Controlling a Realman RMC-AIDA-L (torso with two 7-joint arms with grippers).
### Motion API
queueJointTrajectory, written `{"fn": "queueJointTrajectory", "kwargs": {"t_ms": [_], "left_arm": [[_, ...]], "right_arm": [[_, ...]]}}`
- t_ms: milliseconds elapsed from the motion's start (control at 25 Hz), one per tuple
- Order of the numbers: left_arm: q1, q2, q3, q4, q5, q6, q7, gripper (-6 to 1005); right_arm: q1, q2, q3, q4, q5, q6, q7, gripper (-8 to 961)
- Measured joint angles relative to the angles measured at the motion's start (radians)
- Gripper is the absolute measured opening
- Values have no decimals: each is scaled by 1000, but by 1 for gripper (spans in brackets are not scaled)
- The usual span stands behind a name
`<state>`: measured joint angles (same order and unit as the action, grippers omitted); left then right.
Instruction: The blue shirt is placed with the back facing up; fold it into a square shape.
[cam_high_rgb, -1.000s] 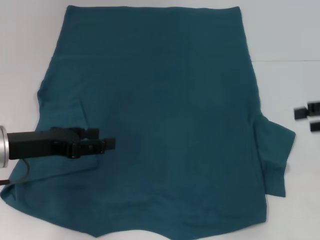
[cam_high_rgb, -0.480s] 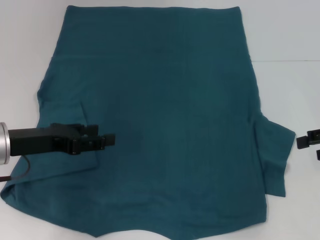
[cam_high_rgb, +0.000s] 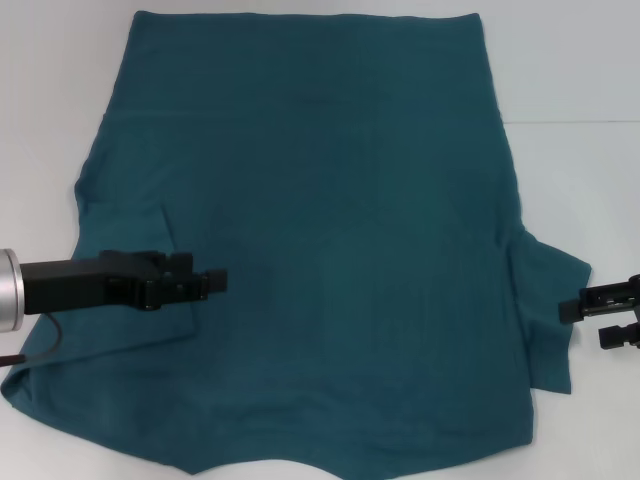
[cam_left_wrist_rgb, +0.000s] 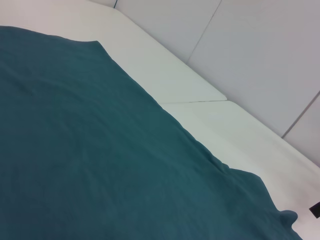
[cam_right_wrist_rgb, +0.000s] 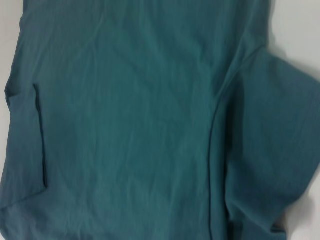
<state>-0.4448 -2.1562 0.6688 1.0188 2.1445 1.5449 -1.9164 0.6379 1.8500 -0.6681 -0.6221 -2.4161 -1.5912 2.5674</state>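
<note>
The blue shirt (cam_high_rgb: 330, 230) lies flat on the white table, plain side up, hem at the far edge. Its left sleeve (cam_high_rgb: 125, 270) is folded inward onto the body. Its right sleeve (cam_high_rgb: 550, 300) sticks out to the side. My left gripper (cam_high_rgb: 203, 272) is open and empty, hovering over the folded left sleeve. My right gripper (cam_high_rgb: 592, 320) is open and empty at the right edge, just beside the tip of the right sleeve. The left wrist view shows the shirt (cam_left_wrist_rgb: 100, 160) and the right wrist view shows it too (cam_right_wrist_rgb: 135, 120), sleeve included.
The white table (cam_high_rgb: 580, 120) shows on the right of the shirt and a narrow strip (cam_high_rgb: 40, 150) on the left. A seam (cam_high_rgb: 570, 122) runs across the table's right part.
My right gripper has moved toward the near side and inward, from bare table to the tip of the right sleeve. My left gripper has drawn back slightly to the left.
</note>
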Motion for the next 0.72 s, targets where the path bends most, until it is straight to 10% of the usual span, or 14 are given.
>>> {"fn": "queueJointTrajectory", "kwargs": {"t_ms": [720], "left_arm": [[10,1,-6,-11,2,-11,3,725]], "right_arm": [[6,25,-31,43,0,100,-28,945]]}}
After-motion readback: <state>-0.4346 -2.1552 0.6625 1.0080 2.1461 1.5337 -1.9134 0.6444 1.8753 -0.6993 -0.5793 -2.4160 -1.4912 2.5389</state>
